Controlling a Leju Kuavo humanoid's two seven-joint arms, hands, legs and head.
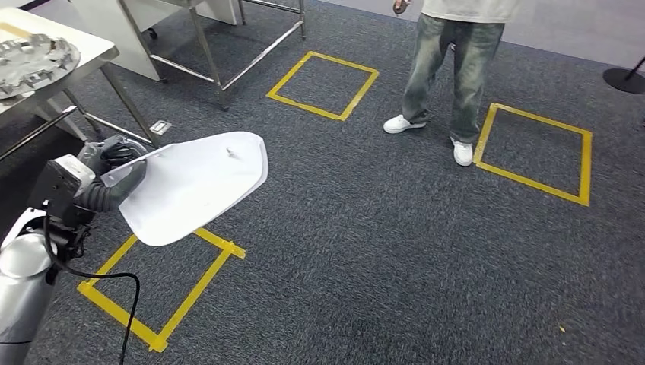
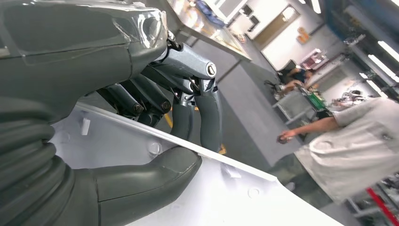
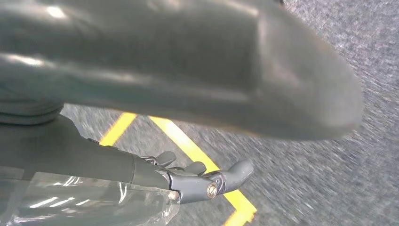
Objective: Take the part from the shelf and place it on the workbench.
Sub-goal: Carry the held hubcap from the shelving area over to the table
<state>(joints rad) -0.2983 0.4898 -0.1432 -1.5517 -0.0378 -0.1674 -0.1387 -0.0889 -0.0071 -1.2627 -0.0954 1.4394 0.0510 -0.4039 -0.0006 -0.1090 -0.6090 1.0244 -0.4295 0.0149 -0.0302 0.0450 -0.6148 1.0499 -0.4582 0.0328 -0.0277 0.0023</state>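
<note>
Carrying one white panel [image 1: 190, 186], the left hand [image 1: 114, 171] sits at about 9 o'clock in the head view. Its fingers [image 2: 207, 122] are closed on the panel's near edge, thumb on one face and the darker fingers behind, so the panel is pinched, off the floor, above the carpet and a yellow tape square [image 1: 152, 293]. Panel looks thin, stiff and probably light; smooth moulded plastic, likely slippery and easy to twist from an edge pinch. Better hold is judged to be deeper in from the rim, near the small raised clip, with the wide end supported. The right hand [image 3: 202, 181] hangs over carpet, holding nothing, fingers loosely curled. Count: one panel, three tape squares, one person [image 1: 456, 68] standing at 1 o'clock. One tabletop [image 1: 84, 42] at 10 o'clock carries a round metal part [image 1: 34, 61]. Placement not yet done.
</note>
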